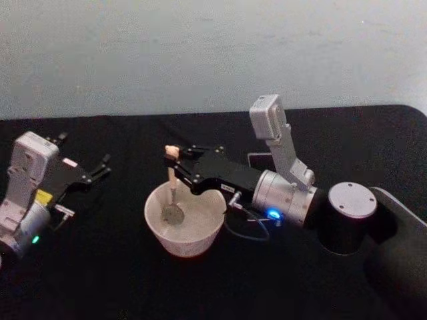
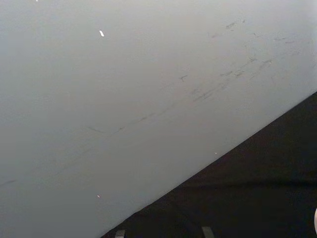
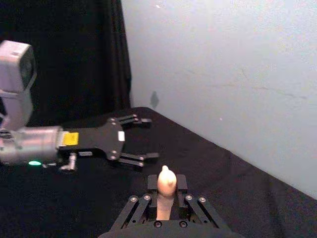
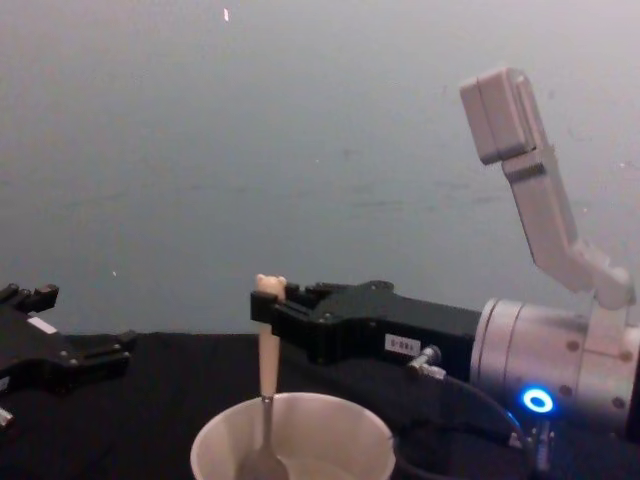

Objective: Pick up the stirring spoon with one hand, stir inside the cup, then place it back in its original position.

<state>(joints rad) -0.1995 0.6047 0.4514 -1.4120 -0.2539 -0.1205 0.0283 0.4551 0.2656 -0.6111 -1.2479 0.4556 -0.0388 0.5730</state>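
The cream-white cup [image 1: 200, 245] stands on the black table in front of me. The stirring spoon [image 1: 172, 193] stands nearly upright in it, its metal bowl [image 1: 173, 215] low inside the cup and its bear head [image 1: 171, 151] on top. My right gripper [image 1: 175, 162] reaches in from the right, above the cup's rim, and is shut on the beige handle just under the bear head. From the chest, the spoon [image 4: 267, 370] hangs from the right gripper [image 4: 268, 312] into the cup [image 4: 330, 445]. The right wrist view shows the bear head [image 3: 166, 181] between the fingers. The dark holder's rim [image 1: 257, 156] peeks out behind the right arm.
My left gripper [image 1: 83, 152] rests open at the table's left, apart from the cup; it also shows as the left gripper [image 3: 143, 139] in the right wrist view. A pale wall runs along the table's far edge. A cable [image 1: 247, 230] loops beside the cup.
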